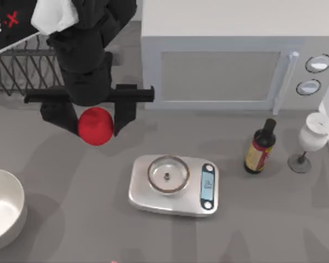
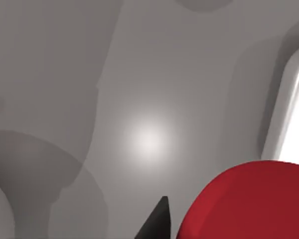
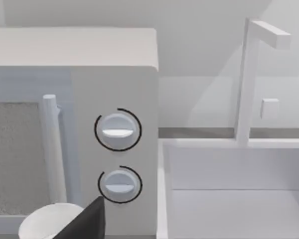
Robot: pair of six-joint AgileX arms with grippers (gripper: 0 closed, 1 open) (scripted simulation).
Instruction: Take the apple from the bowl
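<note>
The red apple [image 1: 95,126] hangs above the grey table, held between the black fingers of my left gripper [image 1: 95,121], which is shut on it. It is well to the right of and beyond the white bowl [image 1: 11,193], which sits at the table's left front edge. In the left wrist view the apple [image 2: 249,204] is close up beside one dark fingertip [image 2: 157,221]. A dark fingertip [image 3: 87,221] of my right arm shows in the right wrist view, facing the microwave.
A steel scale [image 1: 174,185] with a round plate lies at the table's middle. A white microwave [image 1: 225,60] stands at the back, a dark bottle [image 1: 260,148] and a wine glass [image 1: 311,139] at the right. A wire rack [image 1: 22,68] is at the back left.
</note>
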